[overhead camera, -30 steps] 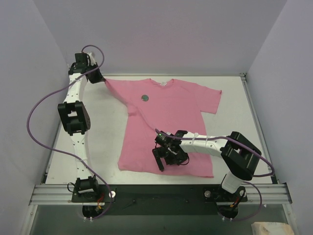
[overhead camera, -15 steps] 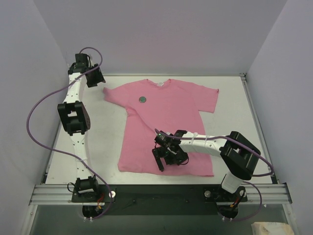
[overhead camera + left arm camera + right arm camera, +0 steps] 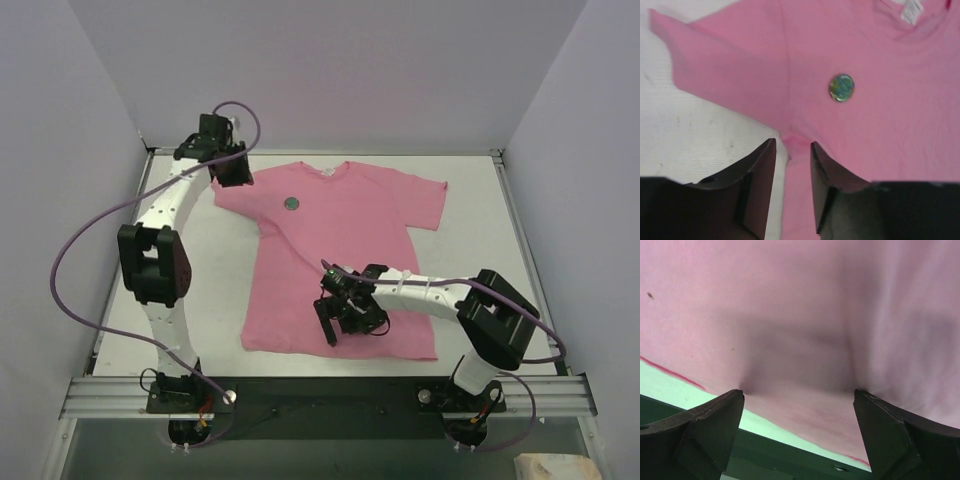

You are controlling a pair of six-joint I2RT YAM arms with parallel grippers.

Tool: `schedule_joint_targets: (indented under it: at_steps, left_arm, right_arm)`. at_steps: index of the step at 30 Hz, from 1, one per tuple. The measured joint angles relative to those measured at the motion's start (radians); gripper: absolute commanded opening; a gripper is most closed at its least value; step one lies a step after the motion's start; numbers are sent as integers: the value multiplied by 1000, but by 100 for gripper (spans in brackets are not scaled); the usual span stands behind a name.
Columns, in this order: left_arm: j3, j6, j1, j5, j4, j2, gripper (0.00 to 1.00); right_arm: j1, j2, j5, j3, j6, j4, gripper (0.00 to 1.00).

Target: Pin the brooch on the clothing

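The clothing [image 3: 350, 250], a pink T-shirt, lies flat on the white table with its collar toward the back. The brooch [image 3: 291, 202] is a small dark round disc resting on its chest left of the collar; in the left wrist view the brooch [image 3: 841, 87] looks greenish. My left gripper [image 3: 237, 170] hovers over the left sleeve, open, with nothing between its fingers [image 3: 760, 165]; beneath it is the shirt's armpit [image 3: 795, 145]. My right gripper [image 3: 340, 322] stands wide open with both fingertips [image 3: 732, 400] pressed on the fabric [image 3: 790, 300] near the bottom hem.
A metal rail [image 3: 330, 392] runs along the near table edge, just beyond the hem. Bare table [image 3: 215, 270] lies left of the shirt. Walls close in the back and both sides. A purple cable [image 3: 75, 235] loops out from the left arm.
My left gripper let go of the left sleeve, which dropped flat, then swung right and now hangs over the sleeve. The right arm stayed put.
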Motion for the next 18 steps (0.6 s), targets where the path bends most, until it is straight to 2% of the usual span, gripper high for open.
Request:
schedule_joint_targets:
  at_steps: [1,2,3,11,14,18]
  left_arm:
    - [-61,-1,-35,5,16,-43,23]
    - [-121,-2,-69,14,34,-82,6]
    - [-191,-3,-98,29,63,-121,0]
    - [-777,-81,-188,110,248,-375,0]
    - [-919,-120,-259,101,288,-438,0]
    - [-1047,-159,-377,101,332,-507,0]
  right_arm:
    - [-9,-11,2,-7,-2,7,97]
    - [-23,-24,5,-12,-3,9,97]
    - [-41,-43,7,-17,-3,12,97]
    - [-243,-351,40,-64,-6,30,98]
    - [-289,-422,53,-90,-8,32,98]
    - [-336,-438,55,-148,-6,33,98]
